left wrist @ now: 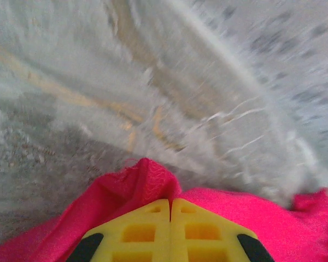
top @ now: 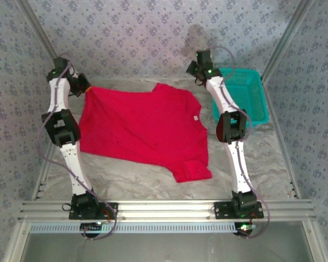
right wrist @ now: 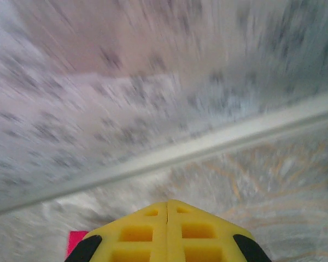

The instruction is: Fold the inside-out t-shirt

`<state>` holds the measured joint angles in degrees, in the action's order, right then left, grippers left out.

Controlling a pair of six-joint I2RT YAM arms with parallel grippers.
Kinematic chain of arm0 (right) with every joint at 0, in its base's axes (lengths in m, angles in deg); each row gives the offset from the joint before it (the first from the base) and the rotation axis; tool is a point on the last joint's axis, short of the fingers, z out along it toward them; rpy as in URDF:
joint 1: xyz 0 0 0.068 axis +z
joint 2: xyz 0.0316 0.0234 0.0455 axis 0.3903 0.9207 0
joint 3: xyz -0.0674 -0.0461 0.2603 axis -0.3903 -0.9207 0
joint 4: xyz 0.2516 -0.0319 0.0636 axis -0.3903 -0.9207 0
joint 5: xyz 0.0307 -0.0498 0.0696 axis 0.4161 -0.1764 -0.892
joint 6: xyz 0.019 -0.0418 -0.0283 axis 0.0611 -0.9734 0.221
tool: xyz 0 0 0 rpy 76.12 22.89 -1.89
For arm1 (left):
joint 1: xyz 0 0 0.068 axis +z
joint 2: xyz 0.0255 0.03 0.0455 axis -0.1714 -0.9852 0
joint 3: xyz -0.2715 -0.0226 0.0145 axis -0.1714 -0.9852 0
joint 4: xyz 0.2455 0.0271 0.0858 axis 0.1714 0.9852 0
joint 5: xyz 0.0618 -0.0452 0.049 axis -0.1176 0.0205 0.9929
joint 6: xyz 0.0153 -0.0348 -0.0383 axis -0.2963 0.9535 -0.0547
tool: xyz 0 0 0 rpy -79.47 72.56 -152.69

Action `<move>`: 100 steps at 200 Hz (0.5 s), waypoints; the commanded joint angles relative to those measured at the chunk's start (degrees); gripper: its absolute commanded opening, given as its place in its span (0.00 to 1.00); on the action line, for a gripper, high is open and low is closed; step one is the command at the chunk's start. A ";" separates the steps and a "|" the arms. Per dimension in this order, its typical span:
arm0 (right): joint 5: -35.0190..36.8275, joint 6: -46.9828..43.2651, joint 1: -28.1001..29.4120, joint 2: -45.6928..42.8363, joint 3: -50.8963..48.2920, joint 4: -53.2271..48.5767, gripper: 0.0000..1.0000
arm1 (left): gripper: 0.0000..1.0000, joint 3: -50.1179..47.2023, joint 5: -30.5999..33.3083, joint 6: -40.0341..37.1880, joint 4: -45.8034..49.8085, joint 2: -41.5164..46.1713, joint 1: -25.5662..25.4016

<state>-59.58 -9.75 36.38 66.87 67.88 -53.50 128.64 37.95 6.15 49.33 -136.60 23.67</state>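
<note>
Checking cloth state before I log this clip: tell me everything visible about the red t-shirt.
The t-shirt is plain bright red soft cloth, short-sleeved, with a small white tag near its right edge. It lies spread, mostly flat with slight wrinkles, on the crinkled grey table cover, one sleeve pointing to the near right. Its far left corner is pulled to a point, pinched in the shut left claw, cloth bunching around the yellow fingers.

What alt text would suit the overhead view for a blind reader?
A red t-shirt lies spread on the table between the left arm and right arm; the left gripper pinches its far left corner. A teal basket sits at the far right.
</note>
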 commanded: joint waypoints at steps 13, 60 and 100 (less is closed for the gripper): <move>-2.14 -1.57 1.31 -4.32 -0.50 3.99 0.02 | 0.02 -1.46 -11.45 6.22 -7.94 3.09 -0.97; -12.03 5.16 5.27 -0.28 -4.06 5.55 0.32 | 0.04 -5.62 -10.79 5.66 -7.61 2.85 -0.49; -15.83 9.77 11.25 -4.37 -21.88 6.94 0.33 | 0.03 -5.65 -12.40 8.56 -11.43 -0.04 1.59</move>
<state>-71.01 -4.35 43.77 64.14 55.31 -45.90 122.12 28.36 12.32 42.31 -135.33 23.25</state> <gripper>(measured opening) 0.328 0.041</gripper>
